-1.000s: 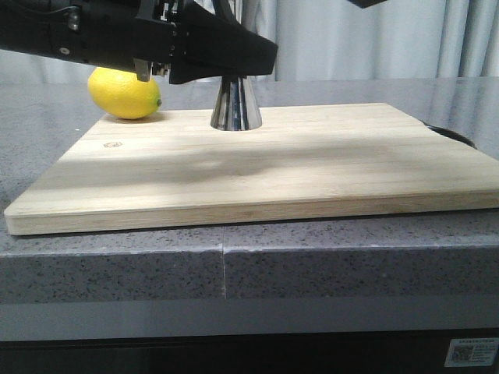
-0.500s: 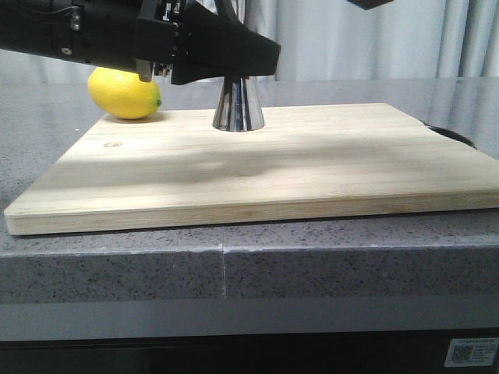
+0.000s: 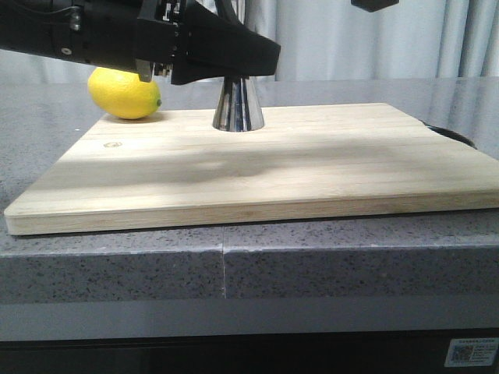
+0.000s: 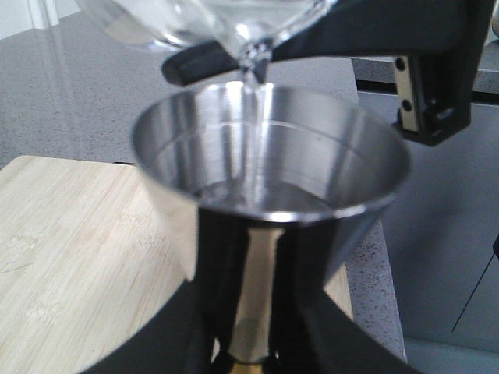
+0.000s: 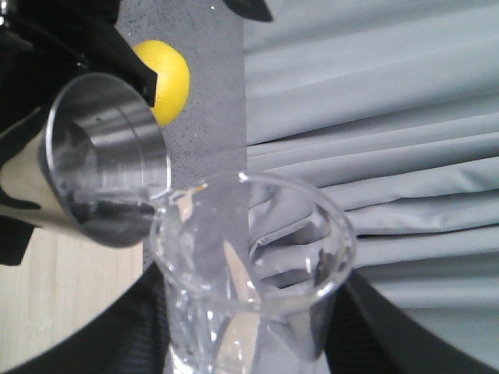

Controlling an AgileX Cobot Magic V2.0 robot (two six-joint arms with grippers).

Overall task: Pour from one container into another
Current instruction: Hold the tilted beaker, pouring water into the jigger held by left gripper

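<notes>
Front view: steel jigger held upright above a wooden cutting board, long axis vertical, upper cone hidden behind the black left gripper clamped around its waist; lemon behind the board's far left corner. Left wrist view: jigger's open cup with clear liquid pooling inside, glass beaker tipped above, lip down, thin stream falling in. Right wrist view: right gripper clenched on the beaker, lip above the jigger's rim.

Glossy steel jigger, clear glass beaker, matt wooden board.
</notes>
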